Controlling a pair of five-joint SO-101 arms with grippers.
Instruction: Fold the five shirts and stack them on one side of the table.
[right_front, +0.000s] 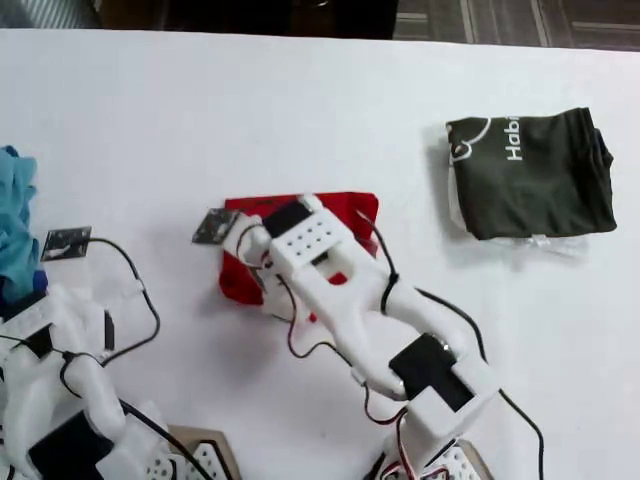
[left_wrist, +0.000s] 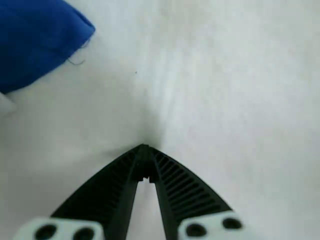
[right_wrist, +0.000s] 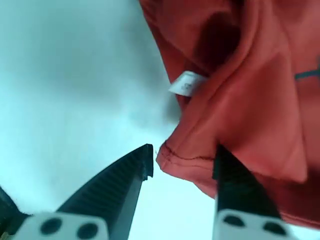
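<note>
Red and limp, the red shirt (right_front: 345, 212) lies under the right arm in the high view; the right wrist view adds what the arm covers there, the right gripper (right_wrist: 182, 155) wide open astride its hem, probably the best place to pinch; in the left wrist view the left gripper (left_wrist: 144, 150) is closed, empty.

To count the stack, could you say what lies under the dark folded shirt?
Under the dark folded shirt, only a white edge peeks out; the rest is covered.
</note>
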